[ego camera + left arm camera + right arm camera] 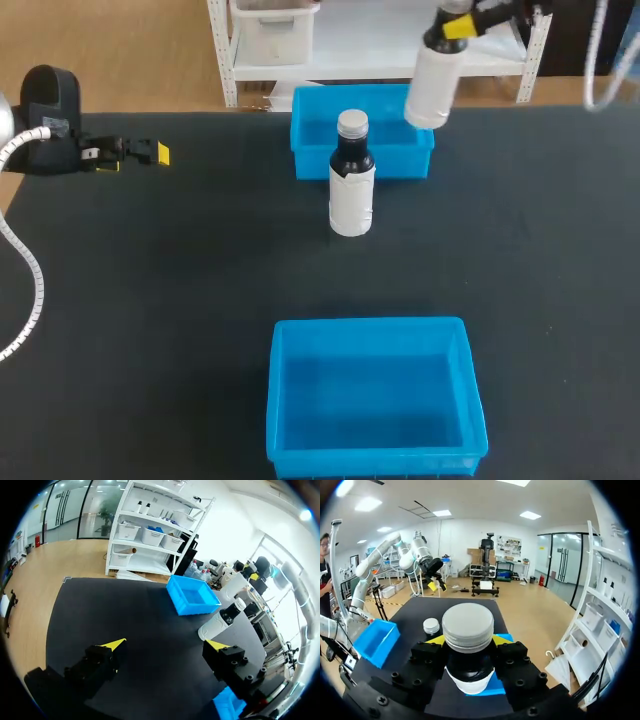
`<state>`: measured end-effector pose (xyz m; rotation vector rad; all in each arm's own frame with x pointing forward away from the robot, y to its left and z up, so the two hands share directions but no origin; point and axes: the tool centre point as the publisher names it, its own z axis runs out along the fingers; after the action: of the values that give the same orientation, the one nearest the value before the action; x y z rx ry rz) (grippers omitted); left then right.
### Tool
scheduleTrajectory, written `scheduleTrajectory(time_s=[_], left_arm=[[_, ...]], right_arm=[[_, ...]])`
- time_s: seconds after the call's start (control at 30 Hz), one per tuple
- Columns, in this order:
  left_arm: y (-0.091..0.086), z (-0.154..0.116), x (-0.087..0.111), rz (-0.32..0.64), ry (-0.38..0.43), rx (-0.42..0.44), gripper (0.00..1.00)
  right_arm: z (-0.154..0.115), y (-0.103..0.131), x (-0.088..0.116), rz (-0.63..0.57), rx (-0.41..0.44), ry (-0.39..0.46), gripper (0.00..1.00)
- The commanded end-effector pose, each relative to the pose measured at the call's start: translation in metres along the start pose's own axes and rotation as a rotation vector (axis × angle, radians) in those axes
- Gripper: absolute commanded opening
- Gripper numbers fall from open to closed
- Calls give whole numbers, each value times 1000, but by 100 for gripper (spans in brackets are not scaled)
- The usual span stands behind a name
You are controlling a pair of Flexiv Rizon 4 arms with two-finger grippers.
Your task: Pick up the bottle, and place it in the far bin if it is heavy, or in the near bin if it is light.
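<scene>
Right gripper (468, 640) is pinching a dark white-labelled bottle with ribbed grey cap (433, 90); glossy blue rectangular bin (400, 163) under it. Left gripper (167, 645) is spread wide.

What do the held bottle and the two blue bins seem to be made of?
The held bottle: dark body, glass or plastic, cannot tell; matte white wrap, perhaps paper; ribbed grey cap, likely plastic. Far bin and near bin: smooth moulded blue plastic, judging by their even colour.

Black table (150, 300), 1 standing bottle (351, 180)
The dark bottle, grey-capped with a white label, stands upright on the tabletop, toward its far side.
</scene>
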<state>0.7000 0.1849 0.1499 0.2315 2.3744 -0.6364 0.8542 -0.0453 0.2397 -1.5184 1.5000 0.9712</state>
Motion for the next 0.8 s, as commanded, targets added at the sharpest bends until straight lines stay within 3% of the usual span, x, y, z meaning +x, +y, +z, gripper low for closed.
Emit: scheduleTrajectory(time_s=[0.03, 0.8], left_arm=[[0, 0, 0, 0, 0, 0, 100], [0, 0, 0, 0, 0, 0, 100]], right_arm=[[23, -26, -5, -9, -260, 4, 0], [103, -53, -3, -1, -388, -5, 0]])
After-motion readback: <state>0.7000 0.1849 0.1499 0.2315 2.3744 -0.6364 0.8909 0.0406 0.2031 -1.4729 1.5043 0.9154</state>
